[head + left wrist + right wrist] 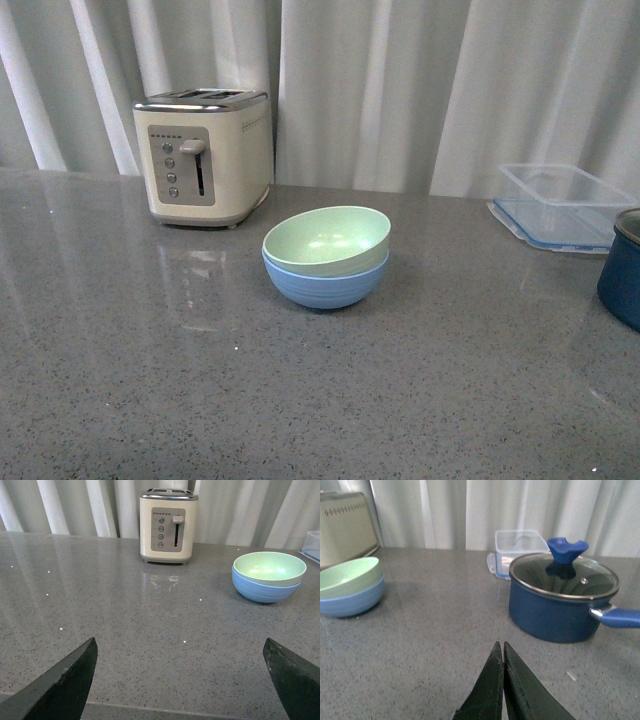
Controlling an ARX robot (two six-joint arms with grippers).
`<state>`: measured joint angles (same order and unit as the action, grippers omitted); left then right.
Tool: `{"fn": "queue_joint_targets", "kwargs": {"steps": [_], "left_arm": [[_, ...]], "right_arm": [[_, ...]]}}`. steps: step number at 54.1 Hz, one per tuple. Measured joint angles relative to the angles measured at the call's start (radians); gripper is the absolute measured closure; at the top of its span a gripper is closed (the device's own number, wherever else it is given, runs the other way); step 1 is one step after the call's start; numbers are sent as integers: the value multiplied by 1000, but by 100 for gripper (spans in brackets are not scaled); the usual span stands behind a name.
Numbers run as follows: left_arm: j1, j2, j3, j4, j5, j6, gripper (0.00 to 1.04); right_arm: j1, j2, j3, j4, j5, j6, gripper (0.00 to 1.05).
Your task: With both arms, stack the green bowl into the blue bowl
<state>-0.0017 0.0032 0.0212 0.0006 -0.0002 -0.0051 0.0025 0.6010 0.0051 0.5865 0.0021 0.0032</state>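
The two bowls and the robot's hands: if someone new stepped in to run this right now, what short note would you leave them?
Left hand: open, empty, over bare counter.
Right hand: shut, holding nothing, near the navy pot.
Green bowl sits nested inside the blue bowl, mid-counter in front of the toaster.
Done: the stacking looks finished.
Left: probably nothing; just check that the green bowl sits level.
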Motion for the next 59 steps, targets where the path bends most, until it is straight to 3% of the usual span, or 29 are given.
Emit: {"fn": "queue_joint_targets", "kwargs": {"steps": [50, 55, 59], "left_arm": [[0, 0, 0, 0, 0, 0, 7], [0, 0, 0, 0, 0, 0, 7], [0, 0, 0, 0, 0, 0, 7]], "right_arm": [[0, -438, 0, -421, 0, 0, 104], [0, -554, 0, -571, -2, 0, 104], [0, -595, 0, -581, -2, 0, 104]]}}
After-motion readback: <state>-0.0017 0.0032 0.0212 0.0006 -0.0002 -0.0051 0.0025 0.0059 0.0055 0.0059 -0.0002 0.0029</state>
